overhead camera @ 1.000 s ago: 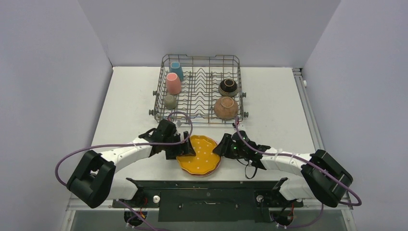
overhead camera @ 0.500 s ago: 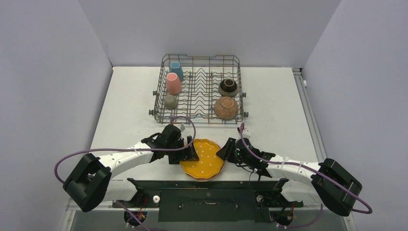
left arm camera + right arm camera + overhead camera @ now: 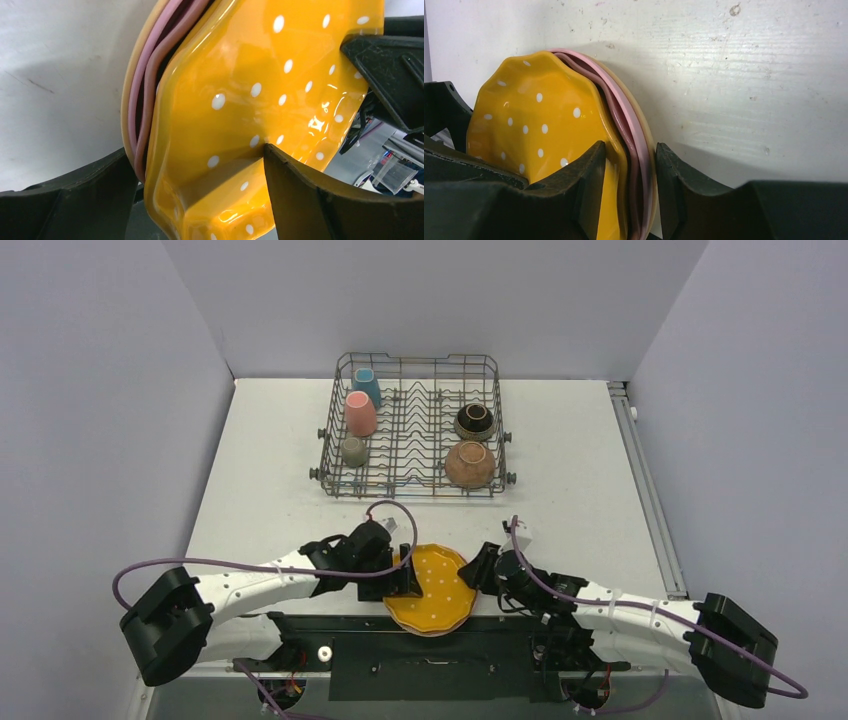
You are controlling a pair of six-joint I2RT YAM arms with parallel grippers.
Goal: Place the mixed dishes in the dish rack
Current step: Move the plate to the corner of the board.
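A scalloped orange-yellow white-dotted plate [image 3: 430,585] [image 3: 250,90] [image 3: 534,125] tops a stack of pink plates [image 3: 150,65] [image 3: 636,130] at the table's near edge, jutting past it. My right gripper [image 3: 485,565] [image 3: 629,150] is shut on the stack's right rim, one finger on the yellow plate and one under the bottom plate. My left gripper [image 3: 400,575] [image 3: 195,152] stands wide open astride the left rim, one fingertip resting on the yellow plate's face. The dish rack [image 3: 418,358] stands at the back, apart from both arms.
The rack holds a small blue cup [image 3: 366,385], a pink cup [image 3: 359,413] and a grey-green cup [image 3: 353,450] on its left. A dark brown bowl [image 3: 474,420] and a terracotta bowl [image 3: 469,463] sit on its right. A black bar runs below the table's near edge.
Both grippers and the plate stack have slid together toward the near edge and slightly right. The stack now overhangs the edge.
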